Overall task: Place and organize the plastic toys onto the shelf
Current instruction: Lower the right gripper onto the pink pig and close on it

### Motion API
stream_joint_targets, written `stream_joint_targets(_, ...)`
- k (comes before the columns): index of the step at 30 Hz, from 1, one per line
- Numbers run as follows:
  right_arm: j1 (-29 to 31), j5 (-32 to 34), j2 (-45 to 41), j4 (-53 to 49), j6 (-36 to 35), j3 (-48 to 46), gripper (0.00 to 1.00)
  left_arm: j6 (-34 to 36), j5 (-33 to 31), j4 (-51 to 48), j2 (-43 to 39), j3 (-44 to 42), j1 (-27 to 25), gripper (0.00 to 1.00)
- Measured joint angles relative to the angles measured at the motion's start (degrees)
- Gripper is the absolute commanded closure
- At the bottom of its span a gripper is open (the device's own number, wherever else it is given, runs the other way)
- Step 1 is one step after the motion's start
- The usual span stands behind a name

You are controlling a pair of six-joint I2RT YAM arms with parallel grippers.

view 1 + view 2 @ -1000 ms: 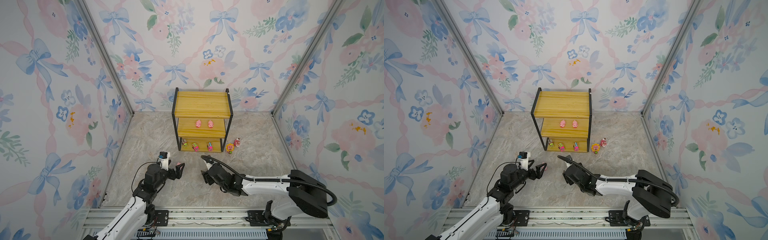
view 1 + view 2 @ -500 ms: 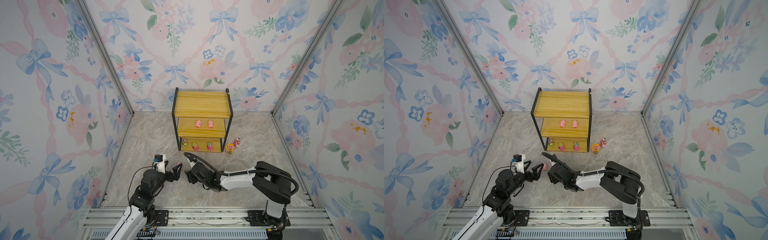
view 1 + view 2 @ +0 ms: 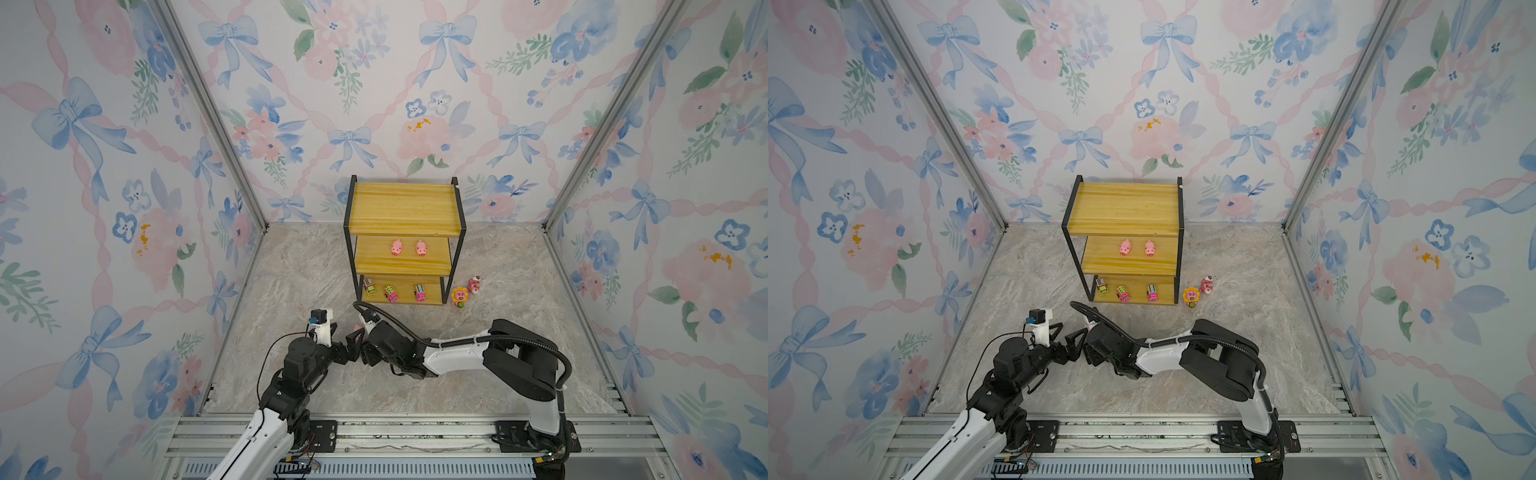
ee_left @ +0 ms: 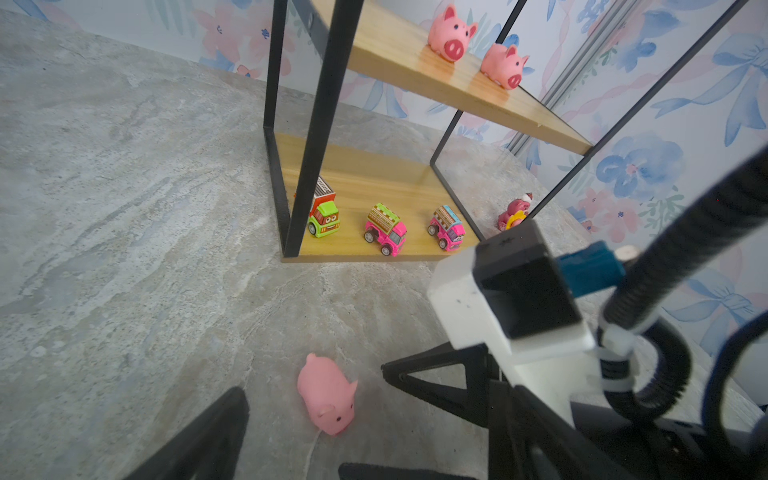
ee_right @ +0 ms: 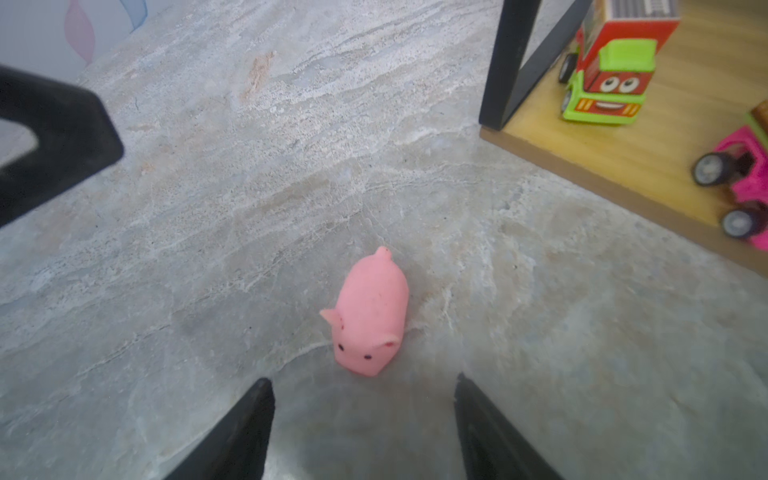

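Over the last second the right arm has swung from the middle of the tabletop (image 3: 478,399) across toward its left side. The right end effector (image 5: 363,380) now sits low with its two fingers apart and the loose pig (image 5: 370,316) just ahead of the gap, not yet between them. The left arm has drawn back a little toward the front edge. The left end effector (image 4: 291,434) is also spread and holds nothing, and the two tools are crowded very close together around the toy. The pig itself has not moved: it lies on the tabletop, snout toward the front edge, left of the middle and in front of the left front post of the shelf (image 3: 405,208). This looks like the right arm taking over the pick of the last pig, so the left arm probably needs to clear away before the fingers close. Otherwise the two tools could knock each other or nudge the pig. On the shelf, two pigs (image 3: 408,248) stand on the middle board with room beside them, and three toy vehicles (image 3: 390,293) are lined up on the bottom board. The sunflower bear (image 3: 459,296) and the other bear (image 3: 473,285) still wait on the tabletop just beside the shelf's right front foot, so three toys remain to be placed.
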Motion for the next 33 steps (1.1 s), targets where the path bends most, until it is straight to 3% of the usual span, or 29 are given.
stream_joint_targets(28, -2.25, -2.97, 6.25, -3.10, 0.59, 7.67, 0.47, 0.00, -0.20, 0.04, 0.35, 0.00, 0.02, 0.02)
stream_joint_targets(33, -2.36, -3.19, 6.75, -3.19, 0.52, 8.17, 0.57, 0.00, -0.17, 0.04, 0.61, 0.00, 0.00, 0.02)
